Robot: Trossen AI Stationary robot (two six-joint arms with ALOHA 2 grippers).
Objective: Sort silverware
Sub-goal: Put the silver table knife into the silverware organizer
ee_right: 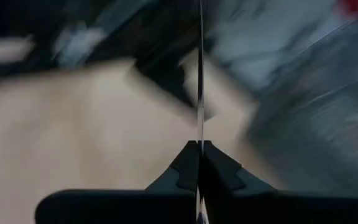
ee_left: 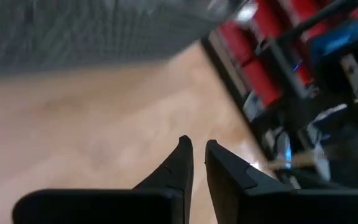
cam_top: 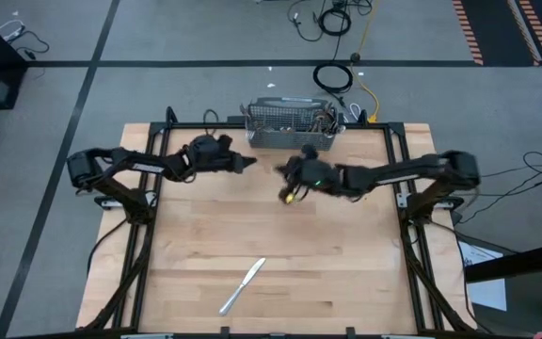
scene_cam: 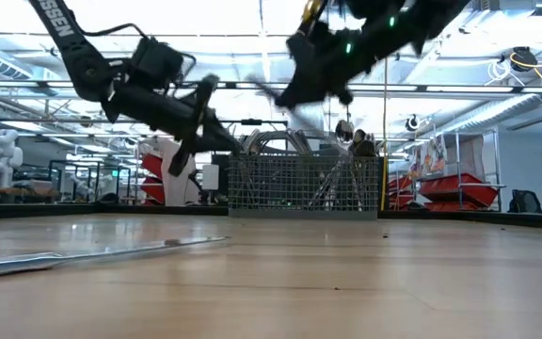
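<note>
The wire-mesh basket (cam_top: 290, 130) stands at the table's far middle with several pieces of silverware (cam_top: 326, 121) upright in its right end. One table knife (cam_top: 243, 284) lies flat near the front edge, also seen in the low view (scene_cam: 92, 254). My right gripper (ee_right: 199, 144) hangs high in front of the basket, shut on a slim piece of silverware (ee_right: 200, 81). My left gripper (ee_left: 199, 152) is just to its left (cam_top: 250, 164), above the table, its fingers a narrow gap apart with nothing between them. My right gripper pinches the slim silverware piece between its two fingers, and I see it edge-on. The piece runs along the fingers, and its free part (ee_right: 200, 118) sticks out ahead past the fingertips. It is lifted clear of the table, higher than the basket's rim (scene_cam: 263, 89). Which end is held I cannot tell.
Bare wood spreads between the basket and the lone knife. Black frame rails (cam_top: 401, 179) run along the table's left and right sides. Cables (cam_top: 332, 77) lie on the floor behind the basket.
</note>
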